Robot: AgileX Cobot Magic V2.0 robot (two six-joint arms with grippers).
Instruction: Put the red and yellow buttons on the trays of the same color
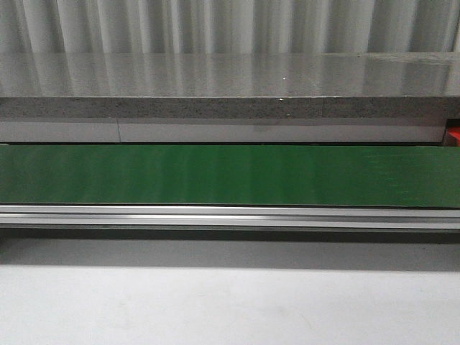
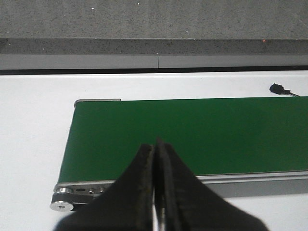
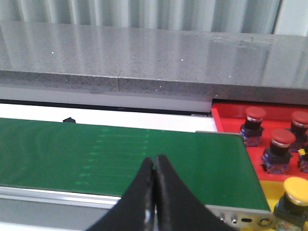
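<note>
A green conveyor belt (image 1: pixel 230 175) runs across the front view with nothing on it. My left gripper (image 2: pixel 156 142) is shut and empty above the belt's left end (image 2: pixel 96 134). My right gripper (image 3: pixel 154 160) is shut and empty above the belt's right end (image 3: pixel 202 159). In the right wrist view a red tray (image 3: pixel 226 120) beyond the belt's end holds three red buttons (image 3: pixel 254 122) (image 3: pixel 280 147) (image 3: pixel 299 125). A yellow button (image 3: pixel 294 195) stands on a yellow tray (image 3: pixel 276 185) nearer to me. Only a red corner of the tray (image 1: pixel 453 135) shows in the front view.
A grey stone ledge (image 1: pixel 230 86) runs behind the belt. The belt's aluminium rail (image 1: pixel 230 215) lies in front, with white table (image 1: pixel 230 302) before it. A small black connector (image 2: pixel 277 88) lies on the white surface beyond the belt.
</note>
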